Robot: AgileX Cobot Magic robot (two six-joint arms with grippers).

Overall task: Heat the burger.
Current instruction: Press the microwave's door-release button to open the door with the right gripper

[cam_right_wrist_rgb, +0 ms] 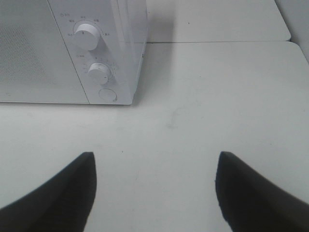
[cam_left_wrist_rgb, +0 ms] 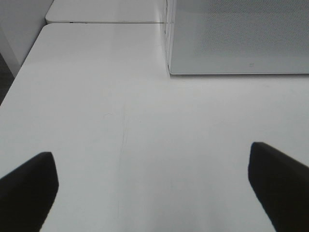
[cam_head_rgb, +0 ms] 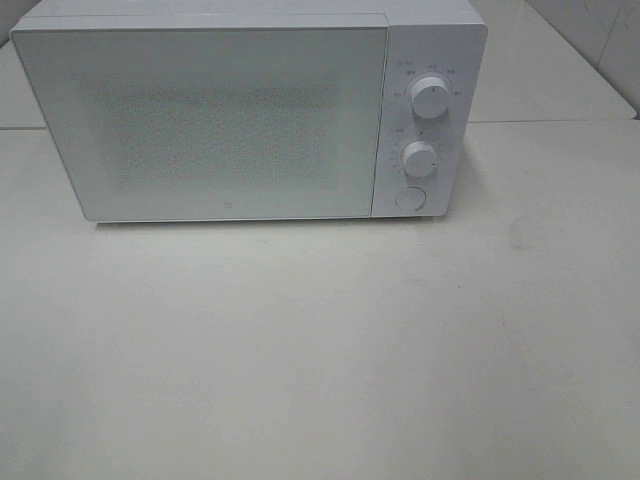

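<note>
The burger is out of view in every frame. A white microwave (cam_head_rgb: 250, 115) stands at the back of the table with its door shut; its frosted door (cam_head_rgb: 200, 125) hides the inside. In the exterior high view neither gripper shows. My left gripper (cam_left_wrist_rgb: 152, 181) is open over bare table, off the microwave's (cam_left_wrist_rgb: 239, 36) left front corner, with nothing between its dark fingers (cam_left_wrist_rgb: 29, 191). My right gripper (cam_right_wrist_rgb: 154, 186) is also open and empty, in front of the microwave's (cam_right_wrist_rgb: 72, 48) control panel.
The control panel carries two white knobs (cam_head_rgb: 431, 97) (cam_head_rgb: 420, 158) and a round button (cam_head_rgb: 409, 198). The white table (cam_head_rgb: 320, 350) stretches in front of the microwave. A seam to a second table (cam_right_wrist_rgb: 217, 21) runs behind.
</note>
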